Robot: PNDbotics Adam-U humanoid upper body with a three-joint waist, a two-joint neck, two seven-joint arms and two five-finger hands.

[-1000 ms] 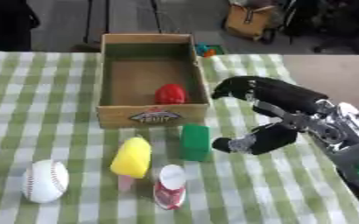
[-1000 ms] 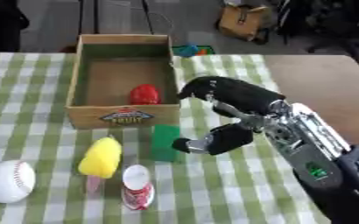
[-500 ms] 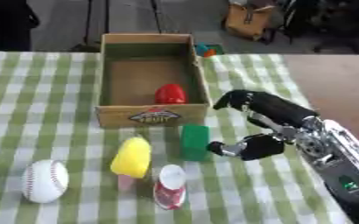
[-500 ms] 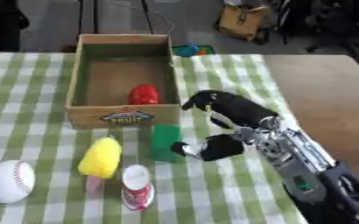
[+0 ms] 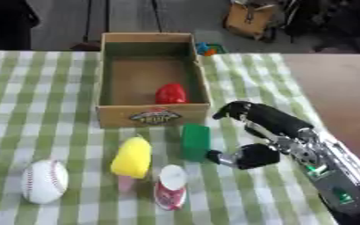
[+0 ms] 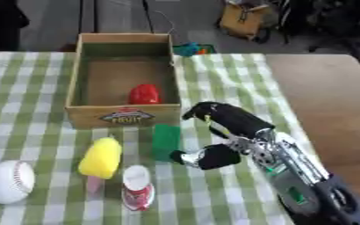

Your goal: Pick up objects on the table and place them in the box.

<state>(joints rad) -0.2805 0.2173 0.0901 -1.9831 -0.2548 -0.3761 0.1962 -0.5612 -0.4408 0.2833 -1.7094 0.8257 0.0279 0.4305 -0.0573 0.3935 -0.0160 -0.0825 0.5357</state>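
A small white bottle with a red label (image 5: 170, 193) is seen nearest, below and to the left of the right hand (image 5: 264, 136). It is standing up. Just beside it, a yellow thing on a pink stick (image 5: 131, 159) is laid down, with its long side pointed away toward the box. A white baseball with red stitches (image 5: 44, 180) is found far to the left of the hand.

The right hand is held over the green and white checked cloth (image 5: 45, 101). Its fingers are arched and spread apart from the thumb, and nothing is pinched.

A green block (image 5: 195, 141) is set just left of the thumb, which is very close to it or touching it. The block is plain green, and its long side is pointed toward the box.

Past the fingers, a brown cardboard box (image 5: 106, 80) is placed with its open top up. A red thing (image 5: 171, 93) is seen inside it, near the front wall.
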